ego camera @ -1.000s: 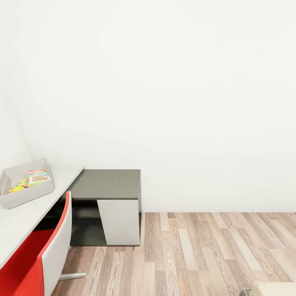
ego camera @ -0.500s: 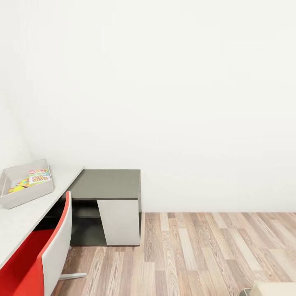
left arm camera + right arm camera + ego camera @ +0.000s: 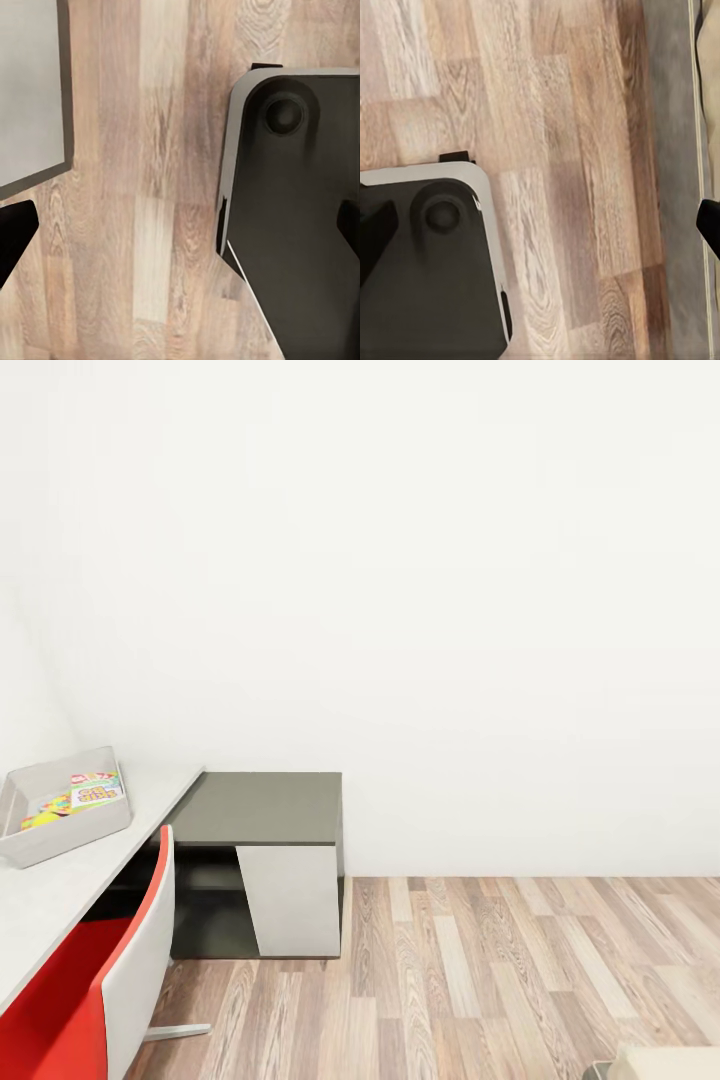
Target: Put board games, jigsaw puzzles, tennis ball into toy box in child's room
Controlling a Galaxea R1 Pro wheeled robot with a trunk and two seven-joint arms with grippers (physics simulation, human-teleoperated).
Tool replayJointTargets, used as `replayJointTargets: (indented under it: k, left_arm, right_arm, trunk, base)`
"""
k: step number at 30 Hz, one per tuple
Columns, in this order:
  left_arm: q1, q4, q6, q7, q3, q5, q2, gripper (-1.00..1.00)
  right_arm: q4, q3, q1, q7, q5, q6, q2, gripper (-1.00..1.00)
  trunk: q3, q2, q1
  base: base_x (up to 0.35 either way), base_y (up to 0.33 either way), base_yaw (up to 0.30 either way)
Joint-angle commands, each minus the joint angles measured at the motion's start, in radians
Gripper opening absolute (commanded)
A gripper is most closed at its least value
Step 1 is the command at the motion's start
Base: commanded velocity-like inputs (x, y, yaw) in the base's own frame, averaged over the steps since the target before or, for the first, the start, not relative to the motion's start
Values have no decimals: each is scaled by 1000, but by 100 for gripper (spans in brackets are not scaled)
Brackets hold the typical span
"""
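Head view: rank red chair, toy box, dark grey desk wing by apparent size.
1. Red chair, largest, but nearest the camera and cropped.
2. Dark grey desk wing.
3. Toy box, smallest, cut off by the frame edge.

Wide open wooden floor point(image 3: 520, 980) ahead and to the right, running clear up to the blank white wall point(image 3: 450, 610). On the left the red chair point(image 3: 90, 980) sits tucked against the tabletop point(image 3: 60, 880), blocking the near approach along its edge. Further back the toy box point(image 3: 70, 830) stands on the tabletop, open at the top, with free surface beside it. The lower dark grey wing point(image 3: 265, 805) carries nothing, so there's room above it. A beige corner of the bed point(image 3: 665, 1062) pokes in low at the right. Below both wrists, the robot's dark base point(image 3: 300, 225) crowds the floor.
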Motion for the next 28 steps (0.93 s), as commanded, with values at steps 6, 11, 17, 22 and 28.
replayJointTargets:
  k: [6, 11, 17, 22, 28]
  left_arm:
    - [2, -4, -3, 0, -13, 3, 1, 100]
    - [1, -10, -5, -1, -9, 1, 5, 100]
    - [1, -11, -3, -5, -3, 2, -10, 100]
    - [1, -11, -3, -7, -5, 1, -12, 100]
    - [1, -12, -4, -7, -5, 1, -12, 100]
  right_arm:
    - [-1, 7, 1, -2, -13, -12, 10, 100]
    - [-1, 6, 1, -2, -16, -14, 13, 100]
    - [-1, 4, 1, -1, -17, -14, 10, 100]
    - [-1, 5, 1, -2, -19, -14, 12, 100]
    - [-1, 5, 1, -2, -19, -14, 13, 100]
  trunk:
    - [-2, -2, 1]
    - [-2, -2, 1]
    - [-2, -2, 1]
    - [-2, -2, 1]
    - [-2, -2, 1]
  base:
    - [0, 0, 0]
    - [0, 0, 0]
    - [0, 0, 0]
    - [0, 0, 0]
    - [0, 0, 0]
